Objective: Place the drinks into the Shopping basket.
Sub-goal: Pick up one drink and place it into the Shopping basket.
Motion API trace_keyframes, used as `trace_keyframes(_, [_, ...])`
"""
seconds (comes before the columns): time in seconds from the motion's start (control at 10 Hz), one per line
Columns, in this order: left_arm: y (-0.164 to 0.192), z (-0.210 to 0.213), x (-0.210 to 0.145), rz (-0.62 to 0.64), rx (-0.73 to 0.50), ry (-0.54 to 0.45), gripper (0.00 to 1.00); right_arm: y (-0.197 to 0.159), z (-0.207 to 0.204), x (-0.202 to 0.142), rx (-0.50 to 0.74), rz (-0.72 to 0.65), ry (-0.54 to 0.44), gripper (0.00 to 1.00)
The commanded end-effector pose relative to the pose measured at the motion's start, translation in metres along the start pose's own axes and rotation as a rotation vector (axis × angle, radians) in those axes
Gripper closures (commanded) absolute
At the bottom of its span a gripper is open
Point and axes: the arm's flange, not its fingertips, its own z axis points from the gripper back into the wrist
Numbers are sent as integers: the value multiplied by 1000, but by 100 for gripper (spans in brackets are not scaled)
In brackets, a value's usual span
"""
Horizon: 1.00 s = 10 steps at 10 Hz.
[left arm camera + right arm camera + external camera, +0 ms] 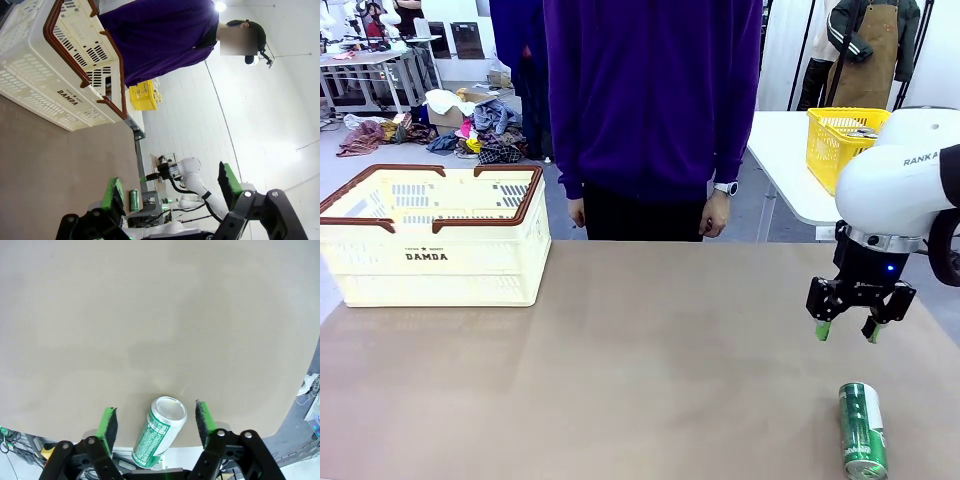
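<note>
Can (159, 440), fully visible, clear of parted right pincer (154, 414).

Green silver-topped can (862, 430) on its side, near right; cream brown-rimmed Shopping basket (430, 278) upright, far left.

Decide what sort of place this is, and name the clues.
Probably a robotics lab or workshop: a white robot arm reaches over a table, a yellow basket sits on another worktable, and clothes lie heaped on the floor.
</note>
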Motion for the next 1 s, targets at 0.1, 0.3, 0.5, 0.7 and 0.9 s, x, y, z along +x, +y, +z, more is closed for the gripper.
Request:
trace_keyframes(0.1, [-3, 0, 0, 2, -24, -3, 0, 1, 4, 0, 2, -40, 10, 0])
trace_keyframes(0.3, [-3, 0, 0, 2, -24, -3, 0, -2, 21, -18, -17, -67, 30, 0])
trace_keyframes(0.5, [-3, 0, 0, 2, -24, -3, 0, -16, 52, -70, -14, -140, 49, 0])
trace_keyframes(0.7, [-3, 0, 0, 2, -24, -3, 0, -32, 43, -105, -22, -180, 139, 0])
trace_keyframes(0.9, [-3, 0, 0, 2, -24, -3, 0, -72, 53, -157, 39, -218, 199, 0])
